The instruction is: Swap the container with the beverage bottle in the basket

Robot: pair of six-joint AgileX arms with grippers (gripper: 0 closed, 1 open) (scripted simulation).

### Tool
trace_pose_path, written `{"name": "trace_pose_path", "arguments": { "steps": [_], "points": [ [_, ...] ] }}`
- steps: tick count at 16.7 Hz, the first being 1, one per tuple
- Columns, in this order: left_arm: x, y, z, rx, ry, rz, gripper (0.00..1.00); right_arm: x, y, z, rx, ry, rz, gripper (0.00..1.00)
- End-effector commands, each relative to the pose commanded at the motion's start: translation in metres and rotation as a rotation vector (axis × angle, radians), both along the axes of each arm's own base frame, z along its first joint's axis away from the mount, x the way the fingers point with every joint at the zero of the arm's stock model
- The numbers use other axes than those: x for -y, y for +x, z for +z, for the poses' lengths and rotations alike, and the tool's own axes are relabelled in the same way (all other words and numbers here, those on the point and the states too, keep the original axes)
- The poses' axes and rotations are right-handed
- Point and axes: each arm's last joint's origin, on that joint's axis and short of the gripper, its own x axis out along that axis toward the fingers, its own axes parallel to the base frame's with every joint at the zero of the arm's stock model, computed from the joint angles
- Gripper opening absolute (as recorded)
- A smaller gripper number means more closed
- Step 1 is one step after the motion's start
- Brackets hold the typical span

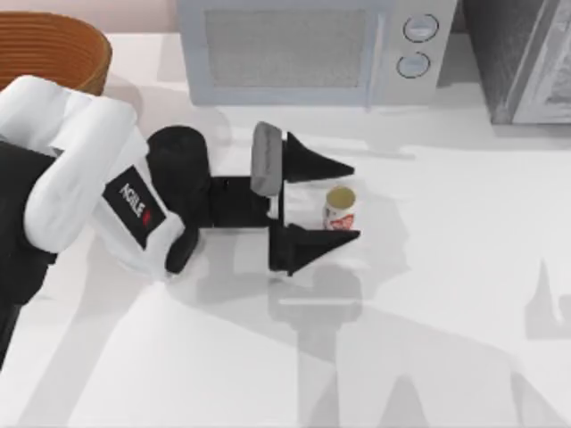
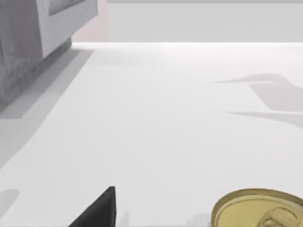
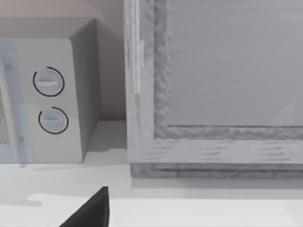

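Note:
The beverage bottle [image 1: 340,207], small and white with red markings and a tan-gold top, stands upright on the white table in the middle of the top view. My left gripper [image 1: 354,201] is open, with one black finger on either side of the bottle near their tips. The bottle's gold top [image 2: 260,210] also appears in the left wrist view beside a black fingertip [image 2: 97,212]. The orange-brown wicker basket [image 1: 45,52] sits at the far left corner, behind my left arm. The container is out of view. My right gripper [image 3: 90,213] faces the back wall.
A grey microwave [image 1: 312,49] with two round knobs stands at the back centre, with a grey cabinet [image 1: 526,58] at the back right. Open white table [image 1: 446,339] lies in front and to the right of the bottle.

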Motion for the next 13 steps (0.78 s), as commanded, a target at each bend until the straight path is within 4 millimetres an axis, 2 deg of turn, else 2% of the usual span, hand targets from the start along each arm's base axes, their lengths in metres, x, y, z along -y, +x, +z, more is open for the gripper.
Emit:
{"name": "trace_pose_path", "arguments": {
  "steps": [4, 7, 10, 13],
  "points": [
    [-0.004, 0.001, 0.002, -0.008, 0.003, 0.017, 1.00, 0.000, 0.000, 0.000, 0.000, 0.000, 0.000, 1.00],
    [-0.022, 0.003, 0.021, -0.058, 0.021, 0.123, 1.00, 0.000, 0.000, 0.000, 0.000, 0.000, 0.000, 1.00],
    [-0.051, 0.000, 0.064, -0.100, 0.039, 0.295, 1.00, 0.000, 0.000, 0.000, 0.000, 0.000, 0.000, 1.00],
    [-0.086, -0.020, 0.125, -0.109, 0.048, 0.501, 1.00, 0.000, 0.000, 0.000, 0.000, 0.000, 0.000, 1.00]
  ]
}}
